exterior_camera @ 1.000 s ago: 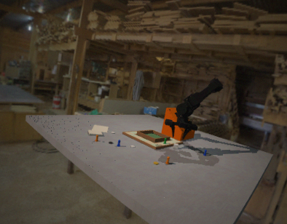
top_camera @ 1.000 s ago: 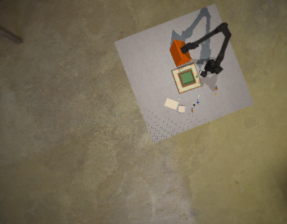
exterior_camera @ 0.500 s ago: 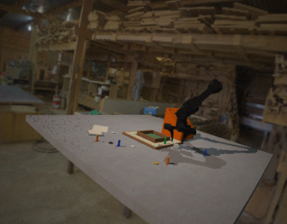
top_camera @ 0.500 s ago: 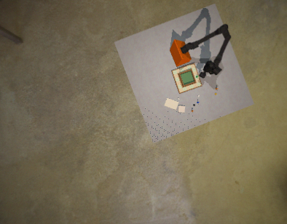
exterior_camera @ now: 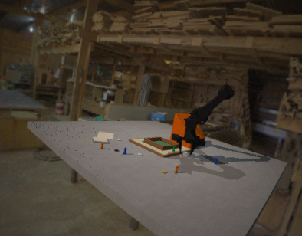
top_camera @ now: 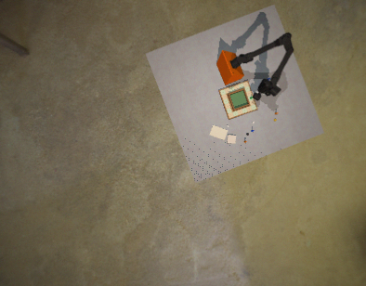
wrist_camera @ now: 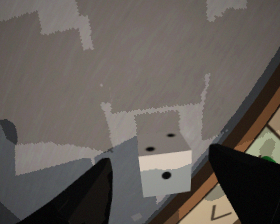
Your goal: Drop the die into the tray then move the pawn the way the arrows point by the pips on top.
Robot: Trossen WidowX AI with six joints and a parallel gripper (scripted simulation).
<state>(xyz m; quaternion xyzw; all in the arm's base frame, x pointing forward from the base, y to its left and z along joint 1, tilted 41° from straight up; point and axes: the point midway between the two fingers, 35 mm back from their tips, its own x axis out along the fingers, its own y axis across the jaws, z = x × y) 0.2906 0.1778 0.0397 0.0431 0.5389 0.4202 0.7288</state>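
Top view, gripper (top_camera: 257, 96) poised beside the board (top_camera: 238, 98) edge, exterior view, white die (exterior_camera: 185, 154) seen on the table (exterior_camera: 109, 184) beneath it, wrist view, fingers spread apart, die (wrist_camera: 164, 161) framed between them, ungripped.

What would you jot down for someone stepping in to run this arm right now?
Gripper: open, holding nothing, lowered around the die with a finger on either side, not yet touching it.
Die: on the table just outside the board, not in the tray.
Green pawn: standing on the board's ring of squares near the gripper.
Done: the approach to the die.
Left: close on the die, lift it, drop it into the tray, read the top pips, move the pawn that many squares along the arrows, let go and pull the arm clear.
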